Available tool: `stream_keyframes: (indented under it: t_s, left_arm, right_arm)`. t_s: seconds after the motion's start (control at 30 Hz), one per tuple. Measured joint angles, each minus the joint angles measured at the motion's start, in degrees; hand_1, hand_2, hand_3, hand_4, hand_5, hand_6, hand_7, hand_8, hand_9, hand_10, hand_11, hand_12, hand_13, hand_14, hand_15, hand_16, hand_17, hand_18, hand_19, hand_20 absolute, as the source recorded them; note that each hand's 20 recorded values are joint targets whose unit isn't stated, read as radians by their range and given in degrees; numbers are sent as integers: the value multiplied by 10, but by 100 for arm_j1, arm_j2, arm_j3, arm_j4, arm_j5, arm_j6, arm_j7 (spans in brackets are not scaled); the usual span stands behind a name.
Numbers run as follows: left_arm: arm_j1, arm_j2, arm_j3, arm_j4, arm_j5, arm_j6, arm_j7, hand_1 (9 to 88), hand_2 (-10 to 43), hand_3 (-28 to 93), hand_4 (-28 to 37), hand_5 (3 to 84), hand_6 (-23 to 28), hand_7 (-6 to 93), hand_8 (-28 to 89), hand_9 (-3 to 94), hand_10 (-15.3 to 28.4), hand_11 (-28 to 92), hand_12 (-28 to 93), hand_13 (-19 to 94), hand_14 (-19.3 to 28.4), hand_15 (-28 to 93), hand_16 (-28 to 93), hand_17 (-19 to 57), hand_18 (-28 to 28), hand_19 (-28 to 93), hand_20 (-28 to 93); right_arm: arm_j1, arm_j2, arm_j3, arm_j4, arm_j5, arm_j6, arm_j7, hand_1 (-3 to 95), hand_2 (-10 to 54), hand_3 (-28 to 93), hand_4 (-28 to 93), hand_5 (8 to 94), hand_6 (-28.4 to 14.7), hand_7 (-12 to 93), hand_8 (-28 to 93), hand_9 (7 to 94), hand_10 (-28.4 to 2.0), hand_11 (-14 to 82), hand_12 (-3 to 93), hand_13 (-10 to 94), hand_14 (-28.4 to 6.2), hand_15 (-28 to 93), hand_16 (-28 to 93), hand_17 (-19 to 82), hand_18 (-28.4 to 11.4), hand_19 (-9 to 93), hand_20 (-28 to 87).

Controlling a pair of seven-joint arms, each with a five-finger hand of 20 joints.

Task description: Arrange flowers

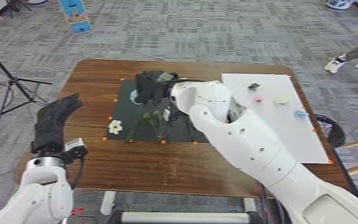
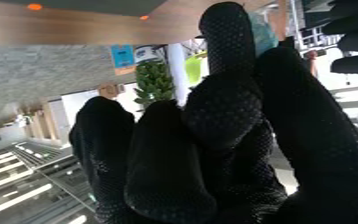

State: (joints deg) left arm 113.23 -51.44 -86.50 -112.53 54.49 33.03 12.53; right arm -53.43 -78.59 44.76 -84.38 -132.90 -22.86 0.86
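In the head view, we locate the right hand (image 1: 156, 84) over the far part of the dark mat (image 1: 187, 131), with its arm crossing above the near left part of the white board (image 1: 289, 142). We cannot tell whether this hand is open, closed or pinching. The teal vase (image 1: 135, 96) is at the mat's left part, immediately beside the right hand. In the right wrist view, we observe its translucent teal wall partly behind the black glove; we cannot confirm contact.

We locate the left hand (image 1: 55, 117) at the left edge of the brown wooden table (image 1: 171, 172), well apart from the mat. Its fingers are extended forward and lie together, holding nothing.

We identify the white flower (image 1: 115, 126) on the mat, near the left edge. Green stems (image 1: 149, 120) lie between this flower and the right arm, and a small white piece (image 1: 167, 114) is beside them.

On the far half of the white board, we note four small items, set apart from one another: a dark green piece (image 1: 254, 86), a pink flower (image 1: 258, 99), a pale yellow flower (image 1: 282, 100) and a blue flower (image 1: 301, 114). Orange markers (image 1: 163, 142) are positioned around the mat. A black tripod (image 1: 14, 80) stands on the floor left of the table.
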Motion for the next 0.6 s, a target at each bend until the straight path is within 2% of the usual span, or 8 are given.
stream_keyframes:
  t_s: [0.17, 0.27, 0.4, 0.6]
  left_arm:
    - [-71, -65, 53, -1, 42, 51, -30, 268, 270, 703, -283, 516, 44, 146, -93, 514, 134, 198, 89, 385, 124, 122, -29, 99, 69, 63, 166]
    - [-82, -87, 104, -3, 49, 151, -66, 268, 270, 704, -283, 519, 43, 148, -94, 516, 133, 199, 89, 386, 124, 124, -29, 98, 71, 65, 167]
    - [-172, -107, 264, 9, 89, 339, -155, 267, 270, 705, -283, 519, 43, 150, -95, 517, 134, 200, 88, 387, 126, 126, -29, 97, 72, 69, 166]
    - [-435, -150, 526, 86, 198, 409, -333, 266, 270, 707, -283, 520, 43, 150, -96, 518, 134, 201, 88, 387, 126, 127, -29, 96, 73, 71, 165]
  right_arm:
    - [-134, -325, 186, 321, -521, -47, -175, 488, 56, 559, -179, 801, 20, 231, 83, 930, -70, 540, 343, 887, -69, 766, 432, 589, -230, 932, 727]
    - [-185, -499, 305, 531, -701, -147, -241, 496, 60, 543, -184, 797, 21, 225, 78, 931, -71, 542, 343, 886, -69, 769, 432, 589, -229, 932, 728]
    - [-256, -701, 471, 772, -828, -288, -288, 504, 66, 526, -187, 791, 24, 221, 66, 930, -72, 547, 344, 885, -72, 775, 434, 587, -231, 932, 731]
    - [-354, -848, 552, 913, -1194, -370, -328, 501, 67, 527, -183, 790, 24, 218, 61, 930, -74, 552, 345, 886, -74, 779, 434, 587, -234, 932, 733]
